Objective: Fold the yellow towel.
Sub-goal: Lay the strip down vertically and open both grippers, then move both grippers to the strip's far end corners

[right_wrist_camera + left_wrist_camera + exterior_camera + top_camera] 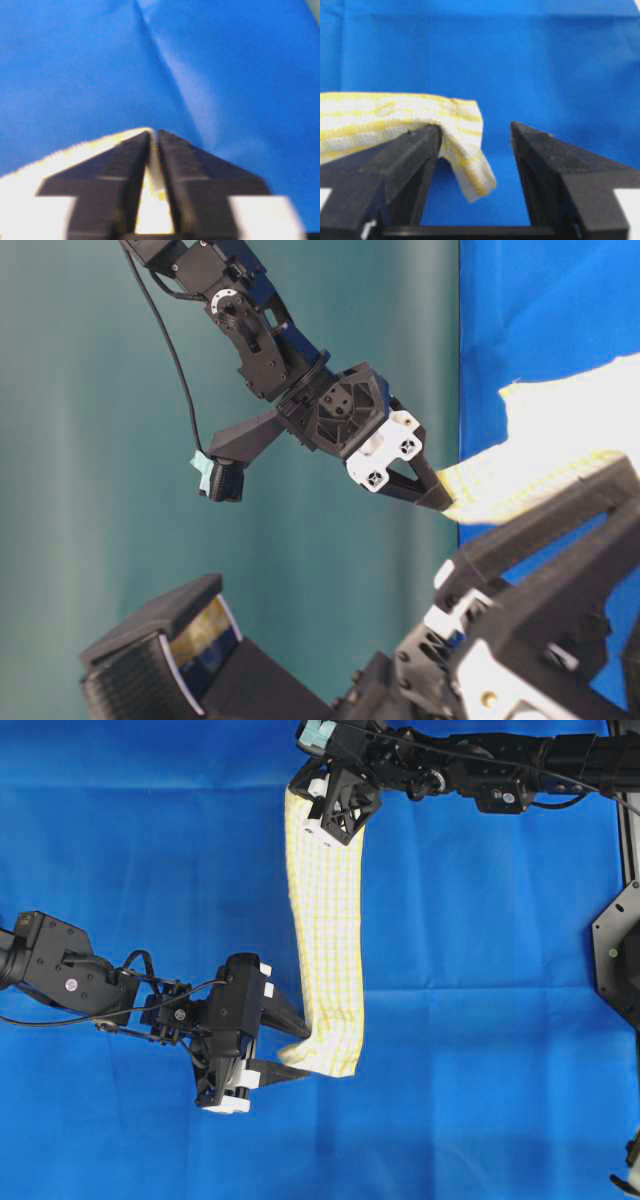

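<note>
Now the yellow towel (pixel 325 930) lies as a long narrow strip on the blue cloth (pixel 130 870), already doubled lengthwise by the look of it, running from the overhead view's top edge down toward the bottom. Both grippers sit at its ends: right gripper (pixel 318 820) at the far end, left gripper (pixel 290 1045) at the near end

Left claw: spread wide. In the left wrist cam a towel corner (pixel 470 172) droops btw the fingers, draped over one finger's (pixel 415 145) tip, not pinched, other finger well clear of it. Looks like a release, judging by the slack cloth

Right claw: tips nearly together in the right wrist cam, a thin wedge of yellow-white cloth showing btw them. The table-level view shows the tips at the towel's edge (pixel 470 502), cloth lifted off the surface there. Reads as pinching the towel end, though w/ motion blur I can't rule out it's mid-release

Step in hand, as I judge it: end of one fold pass, strip laid out, grips being let go. Next move prob calls for both claws to back clear of the towel w/o dragging it, esp. the left one where the corner hangs on the finger, then re-grip one short end and carry it over to the other end to halve the strip
</note>
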